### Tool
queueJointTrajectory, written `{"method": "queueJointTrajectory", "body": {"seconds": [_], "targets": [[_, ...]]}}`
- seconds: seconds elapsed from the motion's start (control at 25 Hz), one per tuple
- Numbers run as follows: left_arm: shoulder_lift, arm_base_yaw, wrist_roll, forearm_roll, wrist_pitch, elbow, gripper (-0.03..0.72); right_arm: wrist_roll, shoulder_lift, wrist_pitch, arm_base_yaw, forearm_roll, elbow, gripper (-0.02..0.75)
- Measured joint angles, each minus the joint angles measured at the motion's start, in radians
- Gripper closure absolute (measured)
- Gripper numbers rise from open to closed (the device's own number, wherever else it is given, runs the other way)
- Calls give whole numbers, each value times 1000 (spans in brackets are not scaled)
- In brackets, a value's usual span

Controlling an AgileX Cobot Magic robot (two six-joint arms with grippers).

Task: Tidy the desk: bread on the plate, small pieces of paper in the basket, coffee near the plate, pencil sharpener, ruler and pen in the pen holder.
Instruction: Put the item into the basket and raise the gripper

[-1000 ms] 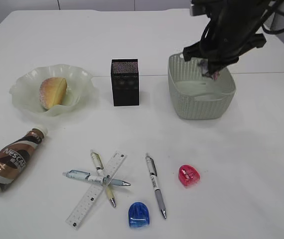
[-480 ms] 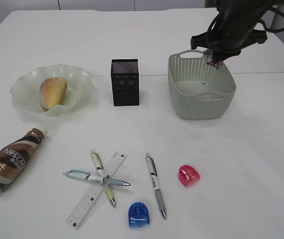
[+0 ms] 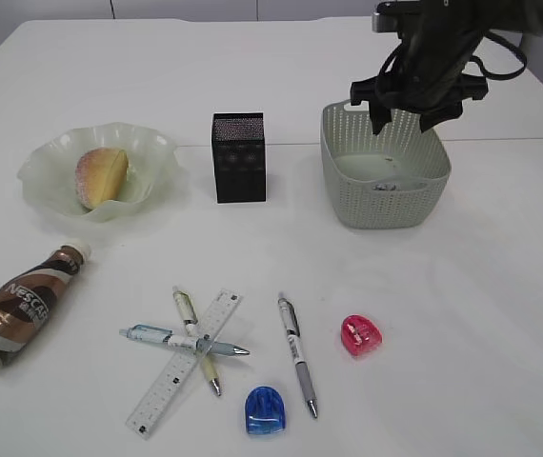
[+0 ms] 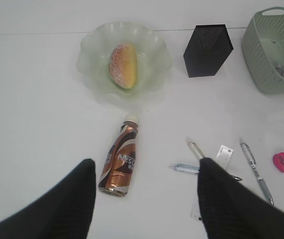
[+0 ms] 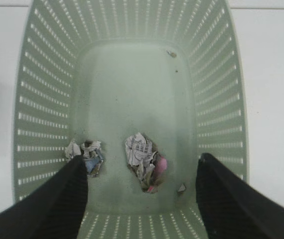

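Crumpled paper scraps (image 5: 141, 160), light and soft, lie released inside the basket (image 3: 348, 181) beneath the right end effector (image 3: 416, 112), whose jaws stand spread and empty.

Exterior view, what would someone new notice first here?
Probably the dark right gripper hanging open above the basket at the back right, with crumpled paper pieces lying on the basket floor. Next, the bread sitting in the plate at the left, and the coffee lying on its side in front of it.
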Motion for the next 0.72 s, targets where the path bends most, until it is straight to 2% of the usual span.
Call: {"method": "queueJointTrajectory", "body": {"seconds": [0.12, 0.36, 0.72], "targets": [[0, 0, 0, 0, 0, 0, 218, 2, 0, 49, 0, 18, -47, 234], [10, 0, 0, 34, 0, 0, 218, -49, 0, 335, 0, 126, -194, 234], [35, 0, 0, 55, 0, 0, 218, -197, -28, 384, 0, 239, -225, 234]]}}
